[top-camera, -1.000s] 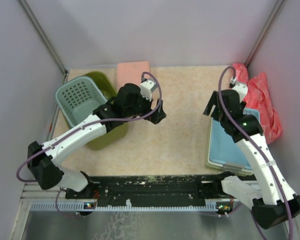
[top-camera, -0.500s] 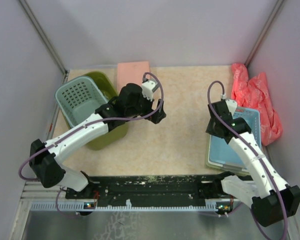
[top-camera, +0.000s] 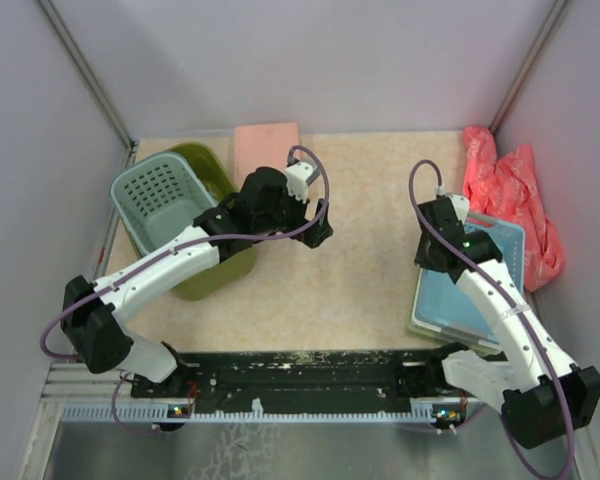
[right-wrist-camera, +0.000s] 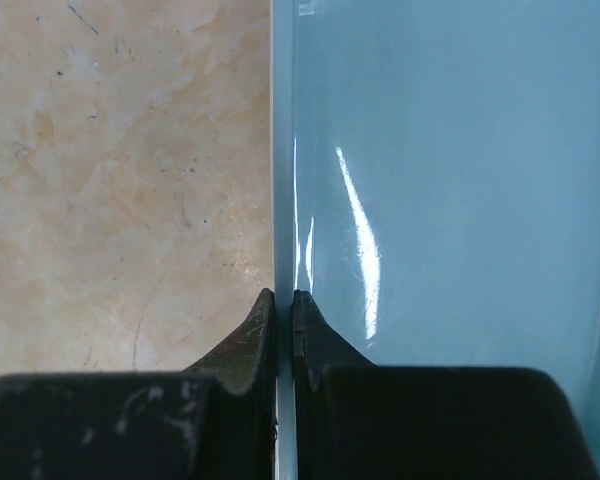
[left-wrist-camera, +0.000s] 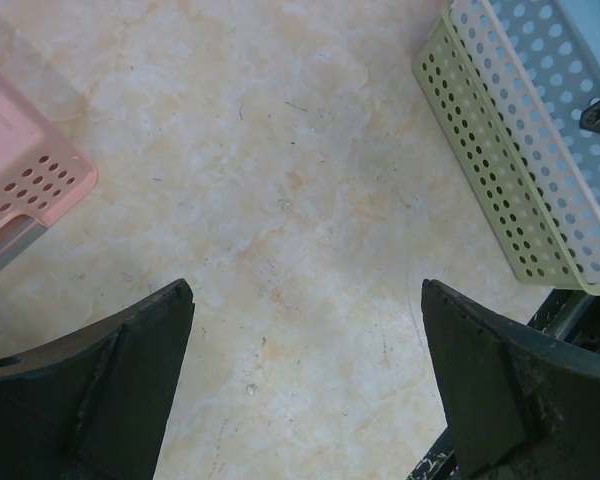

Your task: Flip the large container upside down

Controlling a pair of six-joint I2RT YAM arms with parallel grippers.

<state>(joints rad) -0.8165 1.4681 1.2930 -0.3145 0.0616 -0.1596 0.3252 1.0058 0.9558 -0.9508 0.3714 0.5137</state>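
Observation:
The large container (top-camera: 216, 270), an olive-green basket, stands upright at the table's left with a smaller teal basket (top-camera: 160, 200) nested in it. My left gripper (top-camera: 320, 226) hovers to its right over bare tabletop, jaws wide open and nothing between them (left-wrist-camera: 305, 290). It does not touch the container, which is out of the left wrist view. My right gripper (top-camera: 427, 258) is far off at the right, shut (right-wrist-camera: 282, 295) on the left rim of a light-blue tray (right-wrist-camera: 440, 200).
The blue tray (top-camera: 472, 290) lies stacked on a pale-green perforated tray (left-wrist-camera: 485, 190) at the right. A pink tray (top-camera: 267, 145) sits at the back edge. A crumpled red bag (top-camera: 520, 190) fills the back right corner. Walls close in on three sides.
My right arm swung down onto the blue tray's left rim and its jaws closed on it. The left arm barely moved and stayed open.

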